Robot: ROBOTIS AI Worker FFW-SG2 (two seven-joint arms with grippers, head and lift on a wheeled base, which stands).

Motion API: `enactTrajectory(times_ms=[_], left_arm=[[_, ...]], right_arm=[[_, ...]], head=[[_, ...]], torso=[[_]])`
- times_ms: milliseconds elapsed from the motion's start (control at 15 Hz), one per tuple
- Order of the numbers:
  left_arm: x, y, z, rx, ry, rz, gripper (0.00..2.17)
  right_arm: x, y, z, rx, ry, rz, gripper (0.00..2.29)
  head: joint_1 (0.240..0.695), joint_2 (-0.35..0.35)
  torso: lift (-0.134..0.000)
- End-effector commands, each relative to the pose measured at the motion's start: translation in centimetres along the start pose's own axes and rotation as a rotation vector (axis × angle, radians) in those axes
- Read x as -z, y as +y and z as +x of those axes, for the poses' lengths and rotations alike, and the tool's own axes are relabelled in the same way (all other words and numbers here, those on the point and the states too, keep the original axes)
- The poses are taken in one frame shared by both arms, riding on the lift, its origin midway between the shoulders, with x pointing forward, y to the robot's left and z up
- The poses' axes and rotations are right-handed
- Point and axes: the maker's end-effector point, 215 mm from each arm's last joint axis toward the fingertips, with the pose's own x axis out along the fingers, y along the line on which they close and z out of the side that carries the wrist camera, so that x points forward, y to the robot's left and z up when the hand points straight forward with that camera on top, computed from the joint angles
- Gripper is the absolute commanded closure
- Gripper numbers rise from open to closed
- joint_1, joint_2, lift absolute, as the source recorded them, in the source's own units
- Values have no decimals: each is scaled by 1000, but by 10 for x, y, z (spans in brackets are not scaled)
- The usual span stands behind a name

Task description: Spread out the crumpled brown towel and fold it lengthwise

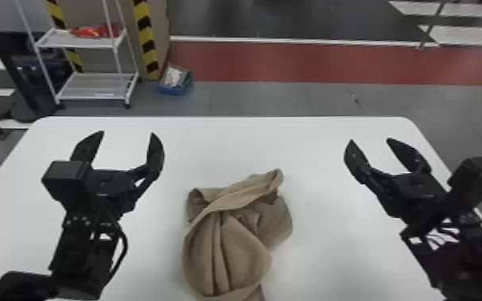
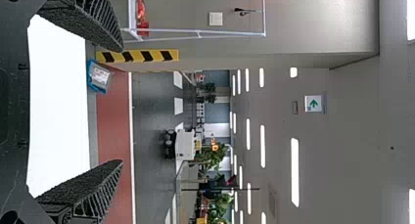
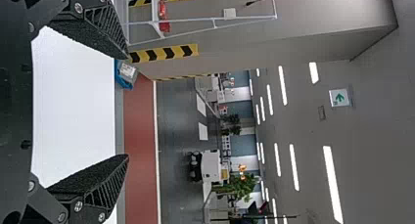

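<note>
While the crumpled brown cloth towel is left bunched on the smooth white tabletop, nothing is held by either arm, and the task is judged to be at its very start, with the spreading to be done before any fold can be made. The towel is placed between the two arms, towards the near side of the table, with a rolled band of cloth laid slantwise across its top and deep creases run through the lower part. By the black two-fingered left gripper and the matching black right gripper, the towel is flanked on either side; both are held well apart from it, with their flat fingers parted.

For the next move, both grippers would need to be brought back and lowered to the cloth, and a loose edge or corner sought, perhaps at the raised far tip. Care would be needed lest several layers be pinched together, since the bundle might then be dragged rather than opened out.
</note>
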Motion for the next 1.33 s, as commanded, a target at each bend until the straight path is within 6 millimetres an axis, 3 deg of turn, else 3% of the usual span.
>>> enactTrajectory(times_ms=[0,1000,1267], left_arm=[[-1,1,-1,-5,-2,0,76],[-2,-3,-5,-4,-1,-6,90],[-1,-5,-10,0,4,-7,93]], right_arm=[[0,1,1,0,0,3,184],[3,-2,0,5,13,6,188],[24,-5,-2,15,97,-7,188]], head=[[695,-36],[695,-43],[695,-43]], torso=[[-124],[-124],[-124]])
